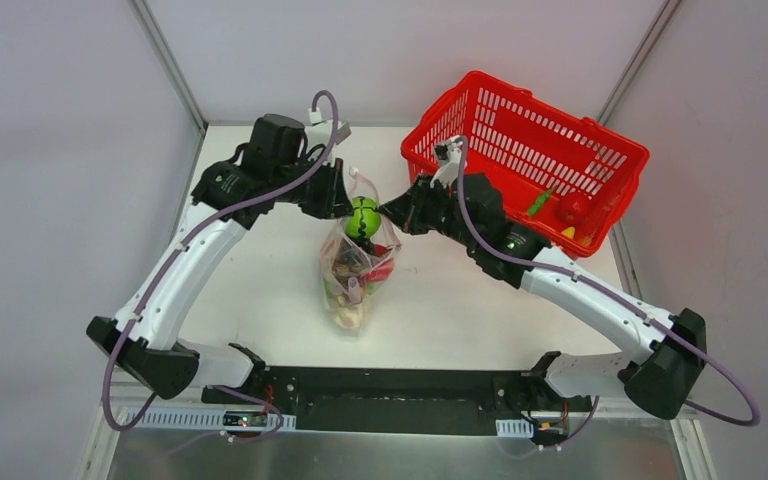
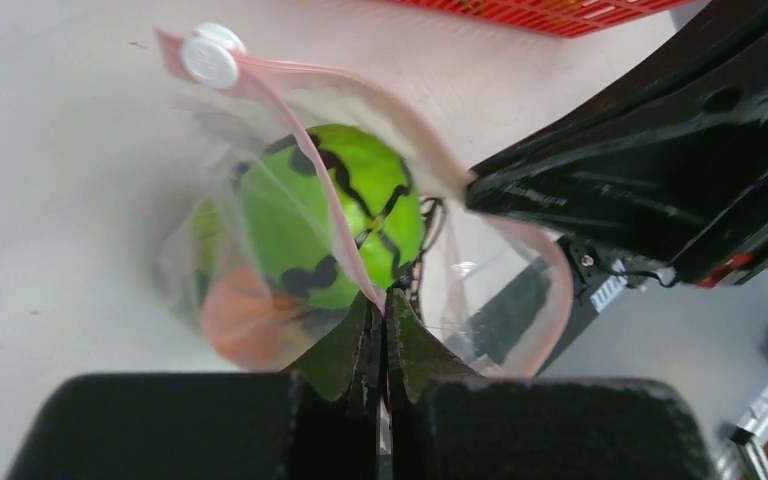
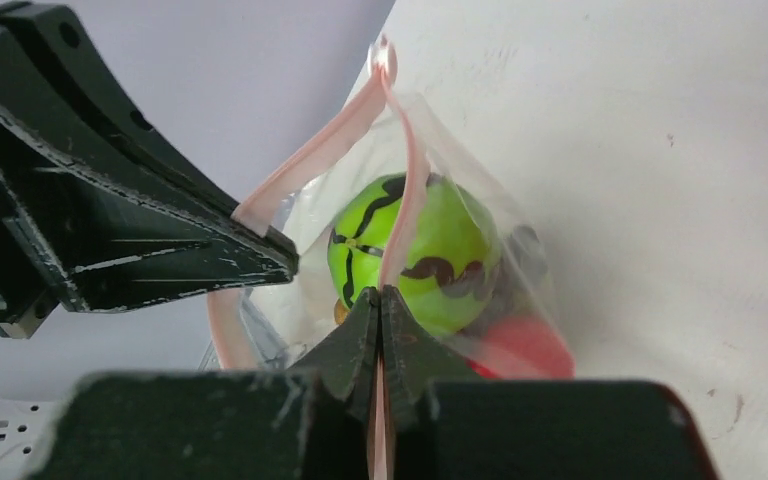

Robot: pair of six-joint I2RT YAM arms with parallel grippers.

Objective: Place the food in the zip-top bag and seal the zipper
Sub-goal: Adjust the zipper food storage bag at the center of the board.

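From above, we see the clear crinkly zip-top bag (image 1: 358,270) with its top held up over the white table (image 1: 460,300), toy food (image 1: 348,285) inside and a green black-striped ball (image 1: 363,217) at its mouth. Left wrist: the left gripper (image 2: 381,298) pinches the thin red-pink zipper strip (image 2: 332,195). Right wrist: the right gripper (image 3: 380,293) clamps what is probably the opposite lip.

A red mesh basket (image 1: 560,130) sits at about 1 o'clock on the white table (image 1: 460,310), turned at an angle, its far right corner reaching past the table's right edge. In the left wrist view a strip of the basket (image 2: 540,12) shows at 12 o'clock. Grey walls (image 1: 50,150) close in the sides. Metal posts rise at 11 o'clock (image 1: 170,60) and 1 o'clock (image 1: 640,60). White slotted strips lie at 7 o'clock (image 1: 175,417) and 5 o'clock (image 1: 513,428).
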